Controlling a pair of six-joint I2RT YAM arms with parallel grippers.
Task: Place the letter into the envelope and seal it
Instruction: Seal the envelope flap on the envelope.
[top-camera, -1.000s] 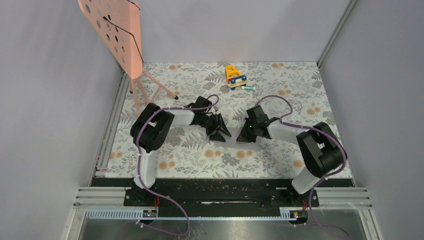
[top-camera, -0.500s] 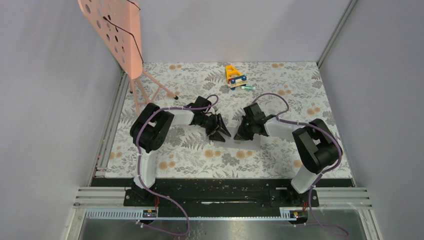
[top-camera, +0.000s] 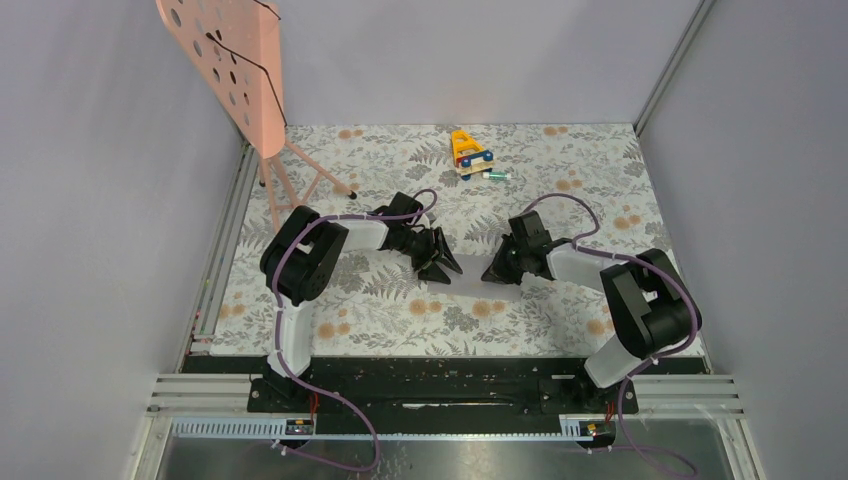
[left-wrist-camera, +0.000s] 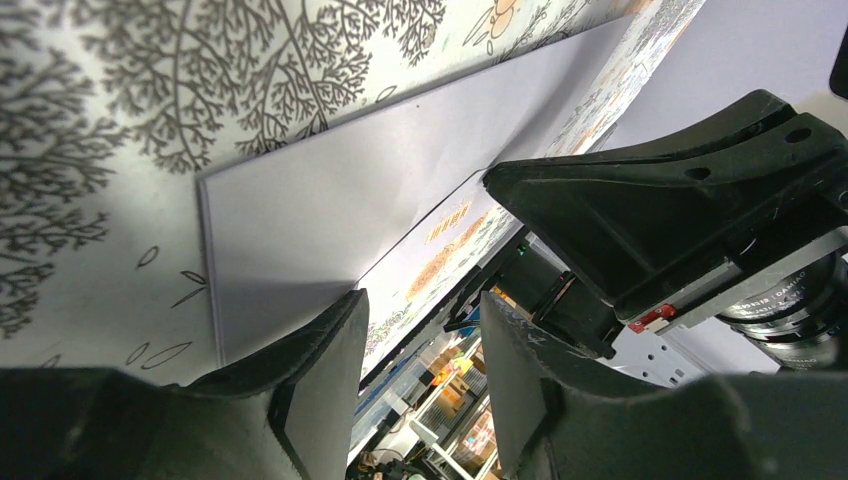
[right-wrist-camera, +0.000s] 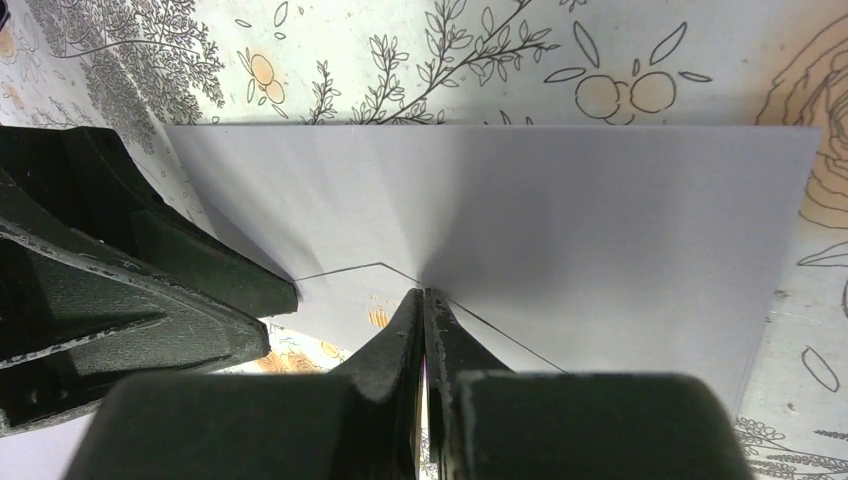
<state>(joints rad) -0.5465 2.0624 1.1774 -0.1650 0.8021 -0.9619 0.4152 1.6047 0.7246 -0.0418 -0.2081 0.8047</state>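
The grey-lilac envelope (top-camera: 468, 284) lies flat on the floral table between the two grippers. In the right wrist view the envelope (right-wrist-camera: 600, 210) shows the thin edge line of its pointed flap, folded down. My right gripper (right-wrist-camera: 422, 296) is shut, its tips pressing down on the envelope beside the flap's point; from above, the right gripper (top-camera: 493, 275) sits at the envelope's right part. My left gripper (left-wrist-camera: 420, 300) stands open with nothing between its fingers, one finger (left-wrist-camera: 320, 350) resting at the left end of the envelope (left-wrist-camera: 330, 190). The letter is not in view.
A pink perforated stand (top-camera: 230, 70) on thin legs rises at the back left. A yellow toy (top-camera: 470, 153) and a small green item (top-camera: 497, 175) lie near the back wall. Walls close in the table on three sides.
The right wrist has swung a little to the right along the envelope, its tips staying on the paper. The left arm has not moved.
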